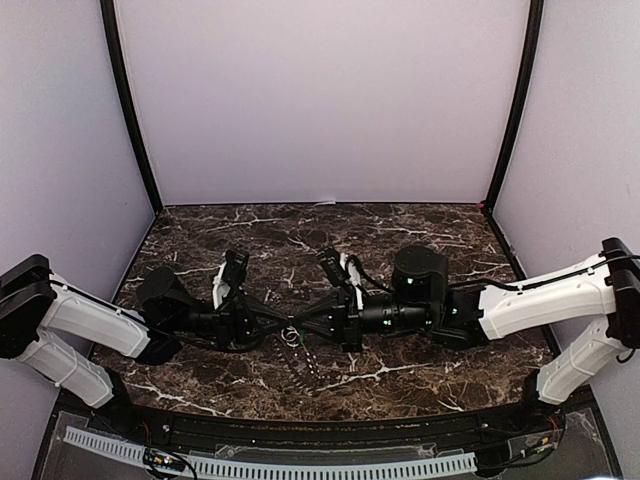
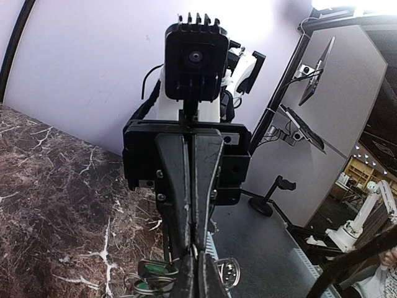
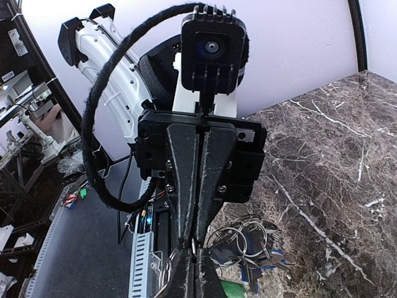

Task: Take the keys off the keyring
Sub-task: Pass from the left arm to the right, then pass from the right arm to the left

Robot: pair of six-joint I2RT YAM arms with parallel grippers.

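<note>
We're seeing both tools pinched shut, tip to tip: L tool (image 2: 196,276), R tool (image 3: 193,273); can't tell what each is gripping. Keys (image 3: 260,259) + keyring (image 3: 231,238) are sitting just under the tips. We're thinking: slide one key along slowly, no yanking.

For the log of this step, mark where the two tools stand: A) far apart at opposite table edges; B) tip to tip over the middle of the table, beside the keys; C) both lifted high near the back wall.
B: the left tool and the right tool meet nose to nose over the table, with the keys at their tips.
</note>
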